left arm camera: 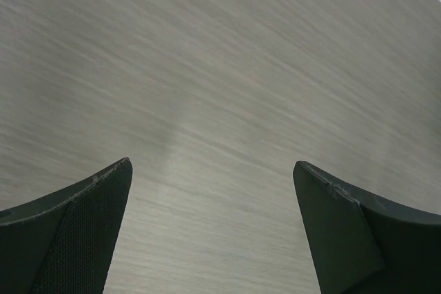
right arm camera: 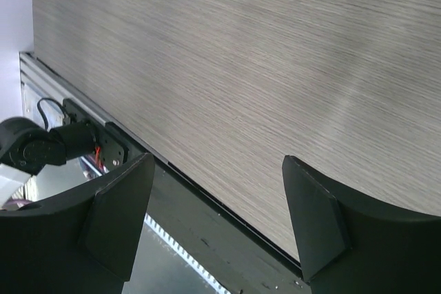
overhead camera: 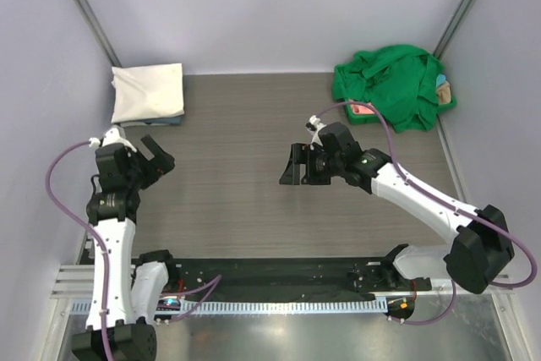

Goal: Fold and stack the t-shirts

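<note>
1. Grey wood-grain table (overhead camera: 237, 124) fills the middle of the top view, with pale walls behind it.
2. You have a folded cream-white t-shirt (overhead camera: 148, 93) at the upper left. It lies on a slate-blue t-shirt (overhead camera: 169, 121), which shows only as a sliver along its lower edge.
3. At the upper right a green t-shirt (overhead camera: 390, 82) lies crumpled in a heap, with a pink t-shirt (overhead camera: 365, 110) peeking out at its lower left.
4. Your left gripper (overhead camera: 156, 158) hangs just below the cream stack, jaws spread and holding nothing. Your right gripper (overhead camera: 296, 166) hovers mid-table, jaws spread too, well apart from the green heap.
5. Expect the green cotton to be light, limp and quick to sag. Pinch it at a hem or shoulder seam and take 1 layer only. The heap hides its seams, so your first hold may be a blind one.
6. Only the top view shows the shirts. Both wrist views show bare table between the fingers, which confirms both grips are empty. The right wrist view also catches the table's near edge.
</note>
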You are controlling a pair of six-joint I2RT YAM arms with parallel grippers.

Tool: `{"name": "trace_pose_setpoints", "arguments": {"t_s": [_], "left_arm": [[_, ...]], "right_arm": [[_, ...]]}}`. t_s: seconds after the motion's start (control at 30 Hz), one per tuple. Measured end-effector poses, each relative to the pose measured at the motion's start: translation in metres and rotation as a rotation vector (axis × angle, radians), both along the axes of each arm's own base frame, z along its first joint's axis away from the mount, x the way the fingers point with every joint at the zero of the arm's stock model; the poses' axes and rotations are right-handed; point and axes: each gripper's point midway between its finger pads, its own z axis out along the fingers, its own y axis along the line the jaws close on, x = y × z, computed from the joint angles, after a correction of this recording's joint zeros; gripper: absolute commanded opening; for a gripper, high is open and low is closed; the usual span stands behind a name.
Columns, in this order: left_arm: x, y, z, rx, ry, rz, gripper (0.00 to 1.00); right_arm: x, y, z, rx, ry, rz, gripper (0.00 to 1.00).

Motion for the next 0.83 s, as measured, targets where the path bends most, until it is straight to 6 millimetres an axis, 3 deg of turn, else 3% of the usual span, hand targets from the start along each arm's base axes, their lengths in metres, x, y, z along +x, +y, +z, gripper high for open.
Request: {"name": "trace_pose_setpoints", "arguments": {"t_s": [0.17, 0.37, 0.5, 0.83], "left_arm": [[-0.022, -0.007, -0.018, 0.004, 0.001, -0.022, 1.0], [-0.02, -0.014, -0.015, -0.011, -0.025, -0.059, 1.0], [-0.018, -0.021, -0.019, -0.036, -0.007, -0.094, 1.0], [-0.018, -0.031, -0.022, -0.057, 0.006, -0.138, 1.0]], "right_arm": [[-0.007, -0.016, -0.005, -0.011, -0.006, -0.08, 0.82], [-0.004, -0.03, -0.019, -0.056, 0.003, -0.17, 0.83], [0.004, -0.029, -0.025, -0.067, 0.004, -0.2, 0.83], [0.023, -0.012, -0.071, -0.127, 0.092, -0.205, 0.82]]}}
